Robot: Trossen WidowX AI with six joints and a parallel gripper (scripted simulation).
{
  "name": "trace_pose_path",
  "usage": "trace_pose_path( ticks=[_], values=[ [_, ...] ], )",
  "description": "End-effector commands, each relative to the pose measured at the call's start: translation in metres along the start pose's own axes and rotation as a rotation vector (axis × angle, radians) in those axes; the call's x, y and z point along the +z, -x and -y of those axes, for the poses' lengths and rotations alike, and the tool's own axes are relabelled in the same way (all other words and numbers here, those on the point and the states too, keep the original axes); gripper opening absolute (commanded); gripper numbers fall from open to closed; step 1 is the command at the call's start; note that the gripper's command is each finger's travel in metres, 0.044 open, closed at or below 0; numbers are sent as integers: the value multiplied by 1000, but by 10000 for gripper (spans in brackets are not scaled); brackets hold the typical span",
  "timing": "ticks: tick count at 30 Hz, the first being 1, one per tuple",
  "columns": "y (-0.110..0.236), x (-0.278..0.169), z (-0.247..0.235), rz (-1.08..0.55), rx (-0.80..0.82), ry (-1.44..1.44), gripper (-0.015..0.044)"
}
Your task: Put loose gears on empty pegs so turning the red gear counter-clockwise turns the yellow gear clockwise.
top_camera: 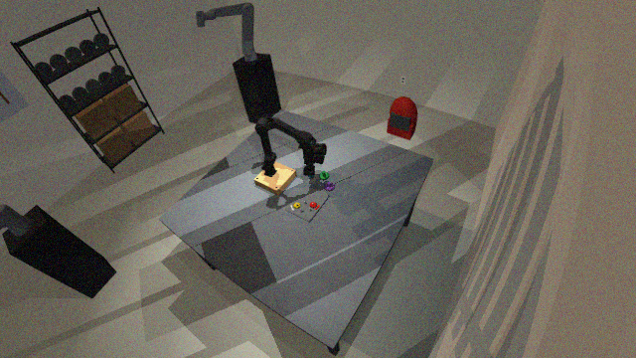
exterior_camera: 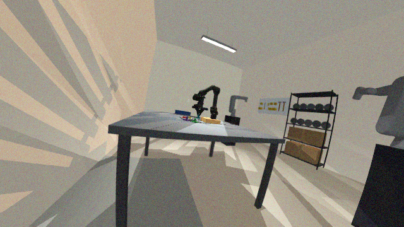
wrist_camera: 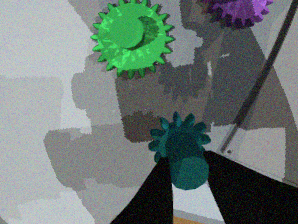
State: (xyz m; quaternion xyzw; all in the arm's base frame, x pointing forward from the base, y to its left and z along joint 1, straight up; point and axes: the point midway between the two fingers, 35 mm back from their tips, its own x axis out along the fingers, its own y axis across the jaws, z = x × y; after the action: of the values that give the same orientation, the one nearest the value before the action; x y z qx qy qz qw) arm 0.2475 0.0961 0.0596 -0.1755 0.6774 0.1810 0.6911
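Teal gear [top_camera: 311, 176] [exterior_camera: 198, 117] [wrist_camera: 186, 155] gripped at its hub by the gripper [top_camera: 309, 171] [exterior_camera: 199, 114] [wrist_camera: 185, 161], beside the green gear [top_camera: 324, 175] [exterior_camera: 195, 120] [wrist_camera: 131, 39], presumably so its teeth remain free for meshing

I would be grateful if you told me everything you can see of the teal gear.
The teal gear is small and dark blue-green, with rounded teeth around its rim and a smooth, round upright knob on top. It looks like one plain, solid-coloured piece, perhaps plastic. The gripper is shut on the knob, a black finger on either side. It is off the grey board, near the larger green gear but apart from it. Whether its underside touches the table, I cannot tell.
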Motion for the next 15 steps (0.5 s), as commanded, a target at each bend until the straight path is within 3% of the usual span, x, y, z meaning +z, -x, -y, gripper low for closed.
trace_pose_path(
  ticks=[1, 15],
  values=[
    [13, 2, 0, 5, 2, 4, 0],
    [47, 2, 0, 5, 2, 4, 0]
  ],
)
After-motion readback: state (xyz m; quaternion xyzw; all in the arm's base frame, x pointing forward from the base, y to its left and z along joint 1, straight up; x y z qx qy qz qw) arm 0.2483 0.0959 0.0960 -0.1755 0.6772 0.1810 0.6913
